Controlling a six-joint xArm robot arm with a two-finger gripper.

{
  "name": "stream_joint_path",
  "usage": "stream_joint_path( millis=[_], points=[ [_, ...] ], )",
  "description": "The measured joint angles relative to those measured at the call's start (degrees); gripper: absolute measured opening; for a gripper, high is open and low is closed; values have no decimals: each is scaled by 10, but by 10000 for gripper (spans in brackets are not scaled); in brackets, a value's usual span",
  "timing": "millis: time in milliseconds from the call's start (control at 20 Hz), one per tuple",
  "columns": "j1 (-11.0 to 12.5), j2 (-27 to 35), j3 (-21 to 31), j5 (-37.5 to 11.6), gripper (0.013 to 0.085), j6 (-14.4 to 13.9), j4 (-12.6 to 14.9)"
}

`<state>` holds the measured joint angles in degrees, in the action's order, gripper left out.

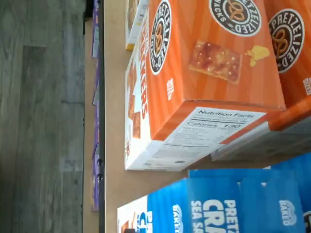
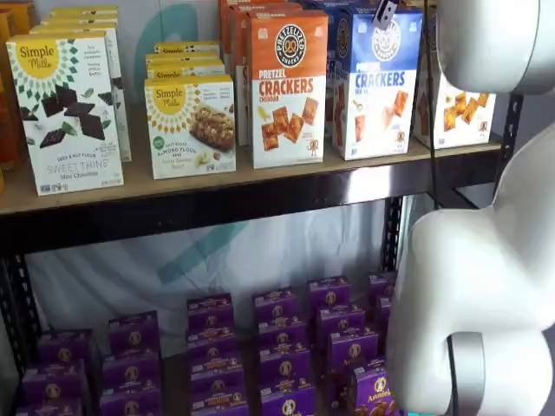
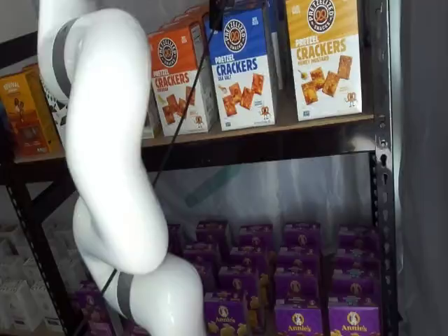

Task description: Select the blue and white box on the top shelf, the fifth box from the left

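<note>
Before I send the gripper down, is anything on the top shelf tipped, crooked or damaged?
Nothing stands out. The blue and white box stands upright on the top shelf, front facing out, between the orange cheddar box and the yellow-topped cracker box. All look upright and undamaged. Only a dark piece of the gripper shows above the blue and white box.

Grey wood-plank floor [image 1: 43, 121] lies below the rack. A pale sheet with teal marking [image 2: 225, 251] hangs behind the black uprights [image 3: 381, 210].
</note>
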<state>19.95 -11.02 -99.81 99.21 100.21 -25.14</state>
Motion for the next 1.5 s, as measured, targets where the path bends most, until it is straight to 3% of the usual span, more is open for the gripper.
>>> stream_joint_path(
  millis=[650, 1500],
  points=[
    [-17, 15, -2, -5, 850, 6, 44],
    [-24, 12, 14, 6, 850, 12, 71]
  ],
)
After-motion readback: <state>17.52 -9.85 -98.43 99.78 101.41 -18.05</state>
